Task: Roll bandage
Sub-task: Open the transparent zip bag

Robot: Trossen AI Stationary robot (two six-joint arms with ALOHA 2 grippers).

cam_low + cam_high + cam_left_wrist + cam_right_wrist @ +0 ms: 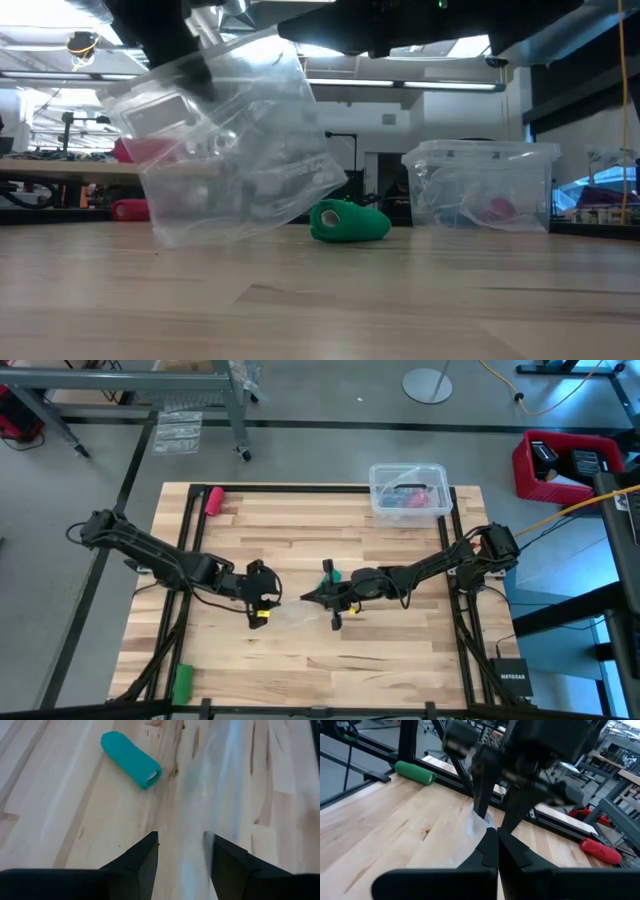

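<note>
The teal-green bandage (330, 572) (348, 222) (131, 759) is a short, compact roll lying on its side on the wooden table, and no gripper touches it. Just near of it hangs a clear plastic bag (235, 150) (292, 616). My right gripper (308, 598) (497, 837) is shut on it. My left gripper (268, 600) (181, 837) is open and slants down. Its two fingers stand on either side of the bag's upper edge (215, 795), facing the right gripper. My right gripper pinches the clear bag's upper edge (479, 826) between its two shut fingers, coming nearly level from the table's right. The bag hangs tilted below the hold, its lower corner (170, 240) down at the tabletop. I cannot tell whether my left gripper touches the bag.
A clear lidded bin (408, 490) (485, 185) stands at the far right. A pink-red roll (214, 498) (600, 851) lies at the far left, and a bright green roll (182, 680) (415, 772) at the near left corner. Black frame rails border the table.
</note>
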